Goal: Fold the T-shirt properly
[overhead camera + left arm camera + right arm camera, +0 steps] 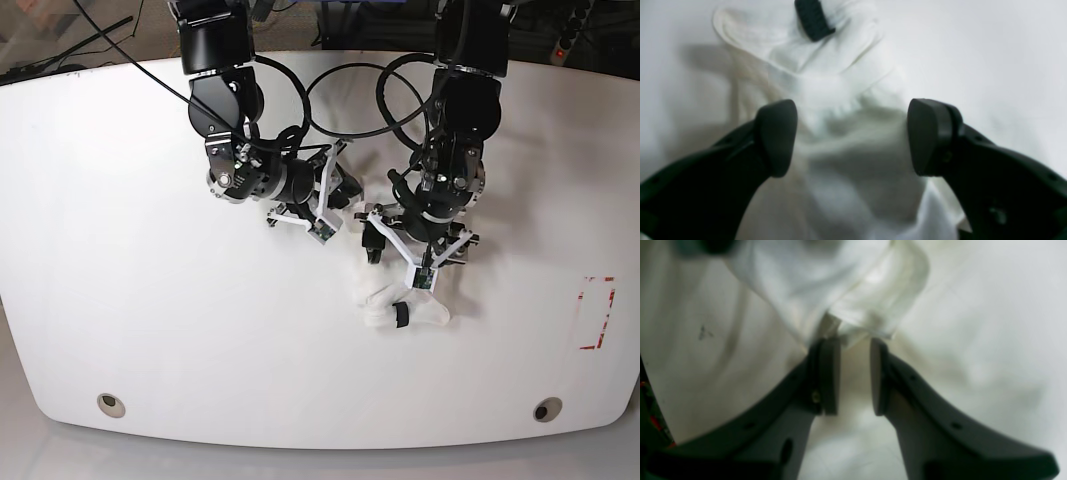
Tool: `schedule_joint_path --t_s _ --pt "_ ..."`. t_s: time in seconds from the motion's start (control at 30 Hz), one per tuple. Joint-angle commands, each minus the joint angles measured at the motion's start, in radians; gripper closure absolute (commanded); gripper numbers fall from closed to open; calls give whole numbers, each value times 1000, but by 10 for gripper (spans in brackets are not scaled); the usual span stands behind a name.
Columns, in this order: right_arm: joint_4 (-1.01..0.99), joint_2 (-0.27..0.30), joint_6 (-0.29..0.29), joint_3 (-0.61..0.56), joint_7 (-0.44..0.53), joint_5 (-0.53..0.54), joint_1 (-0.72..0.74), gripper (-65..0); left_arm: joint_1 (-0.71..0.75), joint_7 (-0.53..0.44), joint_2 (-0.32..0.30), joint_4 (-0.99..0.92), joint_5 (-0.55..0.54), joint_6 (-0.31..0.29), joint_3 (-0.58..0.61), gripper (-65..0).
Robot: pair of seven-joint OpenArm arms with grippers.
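Note:
The T-shirt [385, 300] lies bunched in a small white lump near the table's middle; its print is hidden. It also shows in the left wrist view [840, 83] and the right wrist view [806, 280]. My left gripper [852, 111] is wide open and straddles the lump from above [410, 265]. My right gripper [854, 343] has its jaws a little apart, with a folded edge of cloth just at the tips; in the base view it sits left of the lump [345, 190]. A small dark ribbed piece [813, 20] rests on the lump's near end.
The white table [150, 300] stretches all around. A red outlined rectangle [597, 312] is marked near the right edge. Two round holes [110, 404] [545, 409] sit by the front edge. Black cables [340, 100] loop between the arms at the back.

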Motion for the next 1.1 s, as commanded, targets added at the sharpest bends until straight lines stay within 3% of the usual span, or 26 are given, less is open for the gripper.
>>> schedule_joint_path --t_s 0.0,0.27,0.4,0.5,0.63,0.77,0.97,1.07 --pt "43 27 6 5 21 13 16 -138 -17 -51 5 -17 -1 6 -5 -481" --pt "44 88 6 10 24 18 15 -138 -9 -203 -2 -275 -1 6 -2 -479" --pt "46 83 6 100 19 20 13 -138 -22 -234 -3 -395 -1 2 0 -479" --pt "46 83 6 148 18 20 13 -138 -19 -231 -38 -425 -3 -1 -2 -479" --pt "47 86 6 189 18 20 19 -138 0 -231 -124 -427 -6 -5 -3 -481" --pt "58 89 6 226 18 12 19 -138 47 -231 -255 -411 -7 -74 -14 -479" --pt "98 97 6 255 18 10 15 -138 115 -232 -424 -416 -4 -162 -178 -479" --pt "118 103 6 254 18 12 13 -138 141 -232 -502 -418 -3 -234 -235 -479"
